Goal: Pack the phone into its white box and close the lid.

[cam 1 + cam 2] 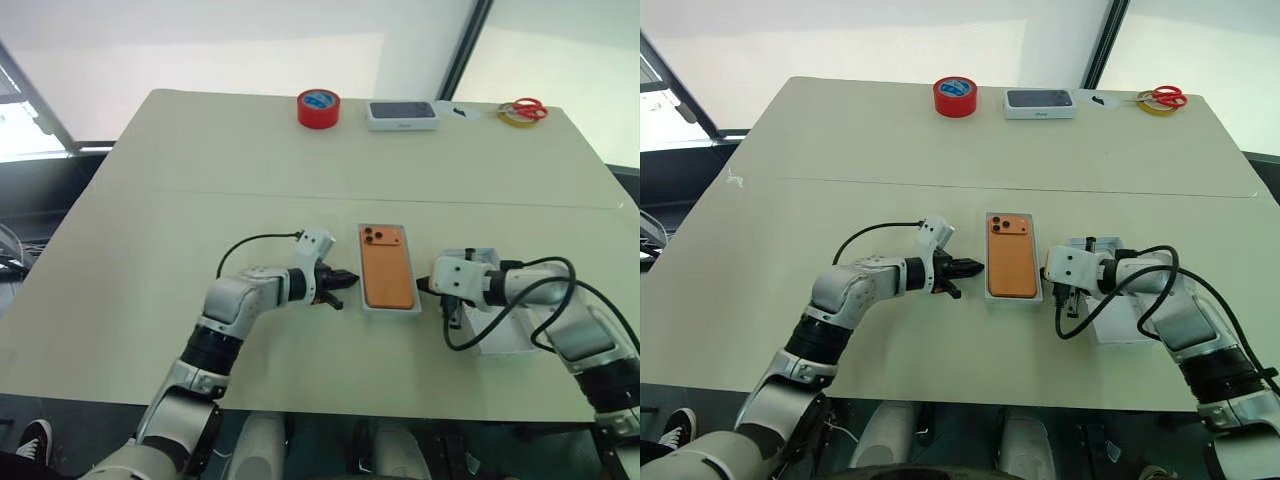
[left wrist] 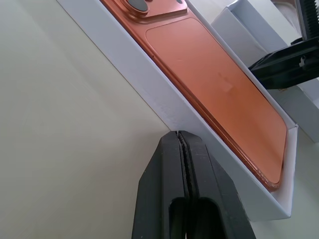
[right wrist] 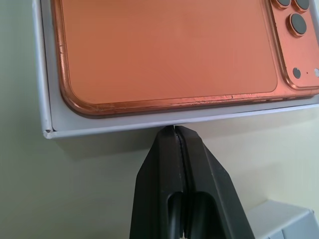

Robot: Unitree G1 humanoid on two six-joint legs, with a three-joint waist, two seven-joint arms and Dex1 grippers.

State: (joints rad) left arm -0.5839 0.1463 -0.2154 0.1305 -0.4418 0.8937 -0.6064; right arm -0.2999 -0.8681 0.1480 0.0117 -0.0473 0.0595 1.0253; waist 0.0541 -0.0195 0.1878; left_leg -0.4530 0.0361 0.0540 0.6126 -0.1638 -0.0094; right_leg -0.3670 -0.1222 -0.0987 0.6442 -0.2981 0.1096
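Phone (image 1: 387,266) lies back-up inside white box (image 2: 164,102) mid-bench, flanked by left pincer (image 1: 347,281) and right pincer (image 3: 174,130), both pressed together, empty, tips at the box walls. Lid (image 1: 1118,322) sits just beyond the right arm, still off. Next: grip the lid by its long edges, keep it level, align its corners over the box before lowering.

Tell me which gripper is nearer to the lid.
Right. The right gripper, shut, sits between the white box holding the phone and the lid, its arm lying over the lid. The left gripper, also shut, is on the box's far side.
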